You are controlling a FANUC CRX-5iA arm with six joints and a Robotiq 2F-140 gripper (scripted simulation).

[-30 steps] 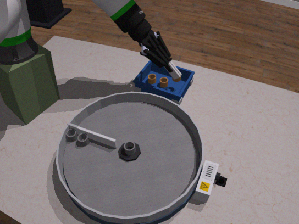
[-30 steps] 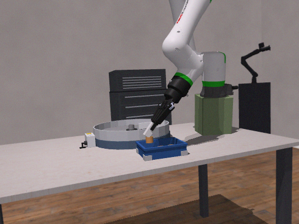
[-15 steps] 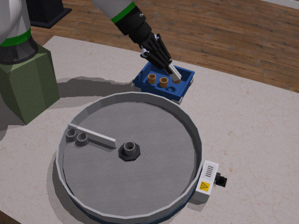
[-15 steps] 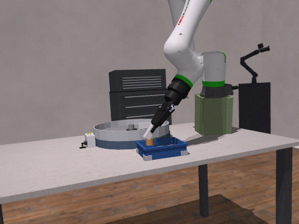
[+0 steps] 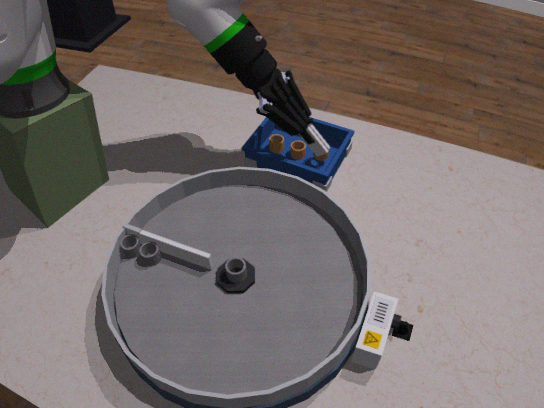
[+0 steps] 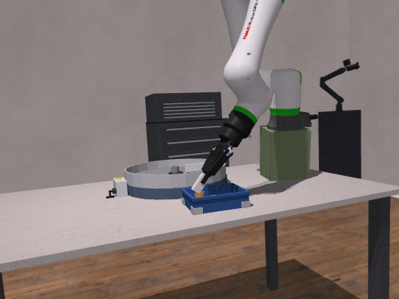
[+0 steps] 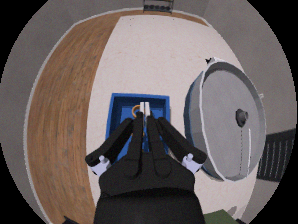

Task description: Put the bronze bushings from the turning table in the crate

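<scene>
Three bronze bushings are in the crate now, and the third sits right under my gripper, fingertips pinched narrow and seemingly around its wall. Steel bushings are well behind on the turning table. I'd just open up.

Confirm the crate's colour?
Blue, with pale grey corner feet; the crate shows best in the exterior view.
</scene>
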